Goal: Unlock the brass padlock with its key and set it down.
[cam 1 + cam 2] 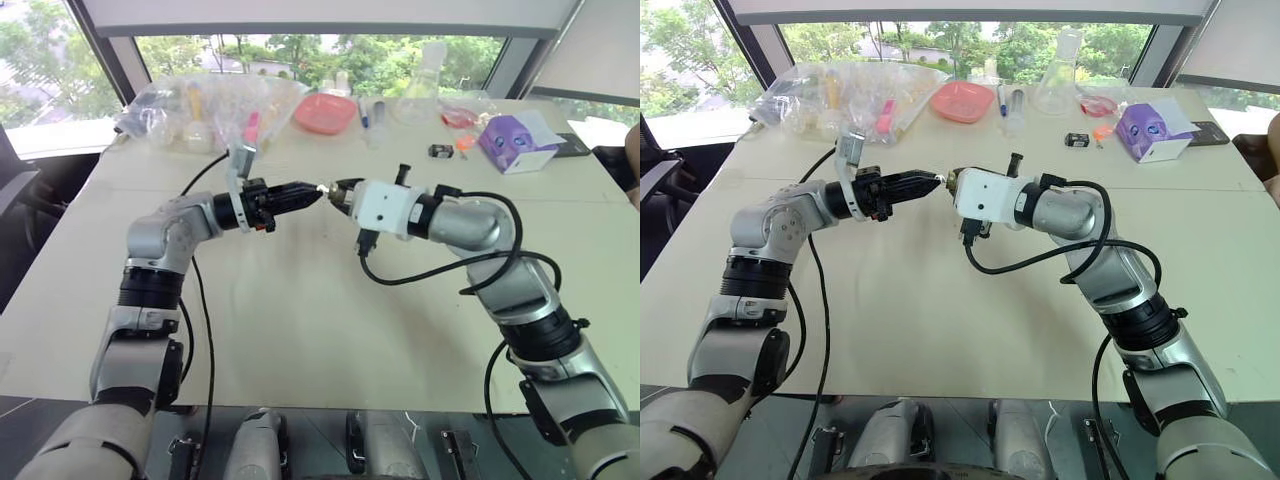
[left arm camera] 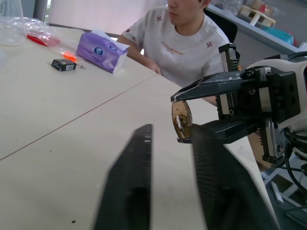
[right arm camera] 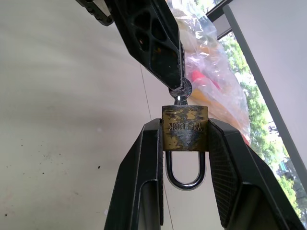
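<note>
Brass padlock (image 3: 185,127) is held up in mid-air over the beige table (image 1: 300,330), clamped across its body between the two fingers of the right gripper (image 1: 334,192). In the right wrist view the shackle (image 3: 185,173) is seen hanging back between the fingers, and it is judged to be still seated in the body, so the lock is taken as not yet opened. The key (image 3: 181,91) is seen at the keyway end of the padlock, its bow between the tips of the left gripper (image 1: 316,192), whose fingers are closing on it. The blade appears to be entered in the keyway, though how deep cannot be told. The two grippers are met tip to tip, roughly level, above the middle of the table.

Progress, as judged: padlock picked up, key brought to the lock. Left to do: the key is to be gripped and turned, the shackle released, and the padlock set down on the table.

Farther back, a small black object (image 1: 441,151) and a purple tissue box (image 1: 515,143) are seen well apart from the work, on the robot's right. A pink dish (image 1: 325,112), a glass flask (image 1: 425,90) and a clear bag of items (image 1: 205,110) are lined along the far edge by the window. A seated person (image 2: 184,43) is seen in the left wrist view beyond the table.
</note>
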Available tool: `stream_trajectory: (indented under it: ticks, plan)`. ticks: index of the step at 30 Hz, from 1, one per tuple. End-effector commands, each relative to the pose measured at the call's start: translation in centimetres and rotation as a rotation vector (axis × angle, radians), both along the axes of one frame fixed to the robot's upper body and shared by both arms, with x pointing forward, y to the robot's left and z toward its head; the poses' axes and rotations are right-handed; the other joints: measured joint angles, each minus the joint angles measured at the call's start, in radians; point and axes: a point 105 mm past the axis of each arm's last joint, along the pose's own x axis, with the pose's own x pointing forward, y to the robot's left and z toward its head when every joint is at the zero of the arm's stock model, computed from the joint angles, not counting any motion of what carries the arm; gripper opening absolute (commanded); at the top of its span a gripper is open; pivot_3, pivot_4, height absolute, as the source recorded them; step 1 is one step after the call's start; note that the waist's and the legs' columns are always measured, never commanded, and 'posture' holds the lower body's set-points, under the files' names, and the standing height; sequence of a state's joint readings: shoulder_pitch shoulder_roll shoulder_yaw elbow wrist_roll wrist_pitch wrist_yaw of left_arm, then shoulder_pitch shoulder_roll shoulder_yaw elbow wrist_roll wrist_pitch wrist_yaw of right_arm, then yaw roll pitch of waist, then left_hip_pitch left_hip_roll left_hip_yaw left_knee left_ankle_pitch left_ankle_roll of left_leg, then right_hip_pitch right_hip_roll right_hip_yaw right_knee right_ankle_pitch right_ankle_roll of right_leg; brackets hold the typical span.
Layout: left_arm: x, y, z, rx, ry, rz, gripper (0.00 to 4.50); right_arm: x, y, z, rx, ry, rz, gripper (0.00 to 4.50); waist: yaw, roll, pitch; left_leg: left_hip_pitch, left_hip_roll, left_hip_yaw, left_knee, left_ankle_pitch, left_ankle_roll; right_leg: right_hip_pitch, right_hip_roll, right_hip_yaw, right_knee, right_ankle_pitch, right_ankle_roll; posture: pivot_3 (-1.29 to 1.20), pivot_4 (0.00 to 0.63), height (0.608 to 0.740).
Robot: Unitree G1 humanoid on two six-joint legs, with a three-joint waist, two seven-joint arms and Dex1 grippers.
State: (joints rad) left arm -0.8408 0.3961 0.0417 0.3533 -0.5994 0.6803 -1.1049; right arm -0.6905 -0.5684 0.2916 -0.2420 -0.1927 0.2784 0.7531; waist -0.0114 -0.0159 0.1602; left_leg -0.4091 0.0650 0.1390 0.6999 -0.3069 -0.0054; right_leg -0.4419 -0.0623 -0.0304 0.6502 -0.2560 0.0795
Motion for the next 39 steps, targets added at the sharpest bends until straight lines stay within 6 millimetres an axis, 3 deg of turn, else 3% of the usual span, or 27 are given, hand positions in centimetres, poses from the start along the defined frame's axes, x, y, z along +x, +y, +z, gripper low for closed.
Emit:
stream_trajectory:
  ticks: [1,10,17,23,24,28,31,34,39]
  plan:
    - [-0.1,-0.3,1.5,0.0,-0.074,-0.012,0.03,-0.9,0.4,1.2,0.013,-0.045,0.028,0.68,-0.001,0.0,0.0,0.0,0.0,0.0,0.0,0.0,0.0,0.0,0.0,0.0,0.0,0.0,0.0,0.0,0.15,0.733]
    - [0.2,-0.5,0.7,0.121,-0.197,0.01,0.03,-0.9,0.4,1.3,0.012,-0.041,0.029,0.68,-0.001,0.0,0.0,0.0,0.0,0.0,0.0,0.0,0.0,0.0,0.0,0.0,0.0,0.0,0.0,0.0,0.15,0.733]
    - [0.3,-1.0,0.0,0.36,-0.614,0.051,0.03,-0.6,0.2,1.6,0.019,-0.06,0.017,0.68,0.0,0.0,0.0,0.0,0.0,0.0,0.0,0.0,0.0,0.0,0.0,0.0,0.0,0.0,0.0,0.0,0.15,0.733]
    - [0.6,-1.0,-0.3,0.416,-0.778,0.053,0.03,-0.2,0.2,1.9,0.031,-0.073,0.006,0.68,0.0,0.0,0.0,0.0,0.0,0.001,0.0,0.0,0.0,0.0,0.0,0.0,0.0,0.0,0.0,0.0,0.15,0.733]
    - [0.6,-1.0,-0.4,0.411,-0.76,0.046,0.03,-0.2,0.2,1.9,0.031,-0.074,0.005,0.68,0.0,0.0,0.0,0.0,0.0,0.001,0.0,0.0,0.0,0.0,0.0,0.0,0.0,0.0,0.0,0.0,0.15,0.733]
    - [0.8,-0.2,-0.3,0.302,-0.391,-0.019,0.03,-0.1,0.2,2.2,0.031,-0.095,0.003,0.68,0.0,0.0,0.0,0.0,0.0,0.001,0.0,0.0,0.0,0.0,0.0,0.0,0.0,0.0,0.0,0.0,0.15,0.733]
    - [0.1,0.1,0.9,0.212,-0.242,-0.088,0.8,0.0,0.2,2.4,0.028,-0.115,0.0,0.68,-0.005,0.0,0.0,0.0,0.0,0.0,0.0,0.0,0.0,0.0,0.0,0.0,0.0,0.0,0.0,0.0,0.15,0.733]
    - [0.1,0.3,1.9,0.153,-0.177,-0.093,2.22,0.0,0.2,2.6,0.03,-0.13,-0.003,0.68,-0.005,0.0,0.0,0.0,0.0,-0.001,0.0,0.0,0.0,0.0,0.001,0.0,0.0,0.0,0.0,0.0,0.15,0.733]
    - [0.5,0.0,2.7,0.093,-0.151,-0.073,2.22,0.0,0.3,2.9,0.035,-0.144,-0.001,0.68,-0.001,0.0,0.0,0.0,0.0,-0.001,0.0,0.0,0.0,0.0,0.0,0.0,0.0,0.0,0.0,0.0,0.15,0.733]
